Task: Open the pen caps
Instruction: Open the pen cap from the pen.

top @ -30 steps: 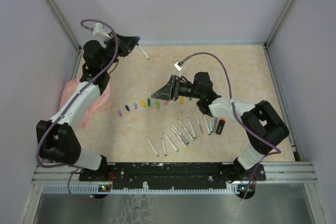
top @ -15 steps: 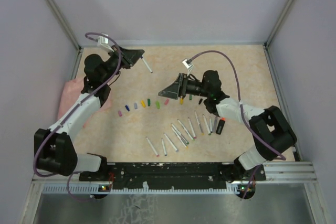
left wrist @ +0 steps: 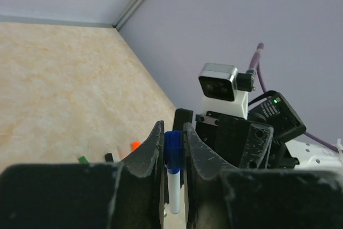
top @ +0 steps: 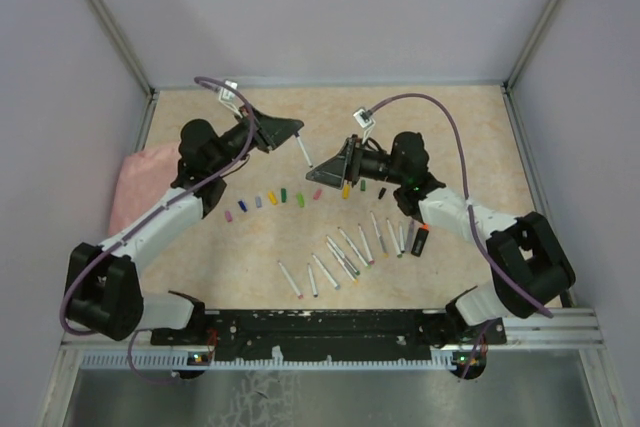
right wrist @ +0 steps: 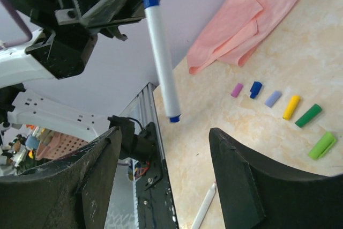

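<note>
left gripper (top: 296, 130): clamped on pen (top: 305, 152) at blue end, frame upper centre | right gripper (right wrist: 163, 138): jaws wide, facing pen tip | pen caps (top: 270, 197): row on bench (top: 450, 127)

One pen (top: 303, 152), a slim white barrel with a blue tip, hangs tilted above the surface (top: 460, 127). The left end effector (top: 295, 134) pinches it at its top end, where a blue cap (left wrist: 172, 142) sits. A curved row of loose caps (top: 272, 196) lies on the surface: purple, blue, lavender, yellow, greens, pink, black. Nearer the arm bases, slim white pens (top: 345, 252) with coloured ends lie fanned side by side. A dark orange-tipped highlighter (top: 419, 241) lies at their right end.
</note>
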Tool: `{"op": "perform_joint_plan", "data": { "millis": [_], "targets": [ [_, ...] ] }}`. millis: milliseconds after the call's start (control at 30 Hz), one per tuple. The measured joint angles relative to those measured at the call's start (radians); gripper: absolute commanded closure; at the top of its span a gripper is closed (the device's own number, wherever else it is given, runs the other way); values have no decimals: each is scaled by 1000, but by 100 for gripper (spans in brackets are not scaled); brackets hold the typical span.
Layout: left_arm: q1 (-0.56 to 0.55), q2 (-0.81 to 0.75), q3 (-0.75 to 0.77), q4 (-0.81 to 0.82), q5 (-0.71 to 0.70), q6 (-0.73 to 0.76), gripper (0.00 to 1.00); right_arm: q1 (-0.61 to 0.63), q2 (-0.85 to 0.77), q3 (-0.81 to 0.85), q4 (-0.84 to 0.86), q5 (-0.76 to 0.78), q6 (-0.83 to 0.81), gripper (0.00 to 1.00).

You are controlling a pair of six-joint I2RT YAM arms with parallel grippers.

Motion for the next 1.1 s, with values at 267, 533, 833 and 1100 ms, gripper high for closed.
{"op": "perform_joint_plan", "data": {
  "millis": [267,533,833,1100],
  "targets": [
    [-66,7,-19,38,14,-20,100,-3,-12,1,-95,29,-63,34],
    [-100,29,-19,45,23,-24,100,-3,-16,4,-116,36,-79,37],
    [-124,44,-19,51,30,-24,100,-4,-26,5,-109,40,-76,47],
    [-133,57,-19,61,40,-31,100,-5,-38,5,-101,56,-76,55]
  ]
}}
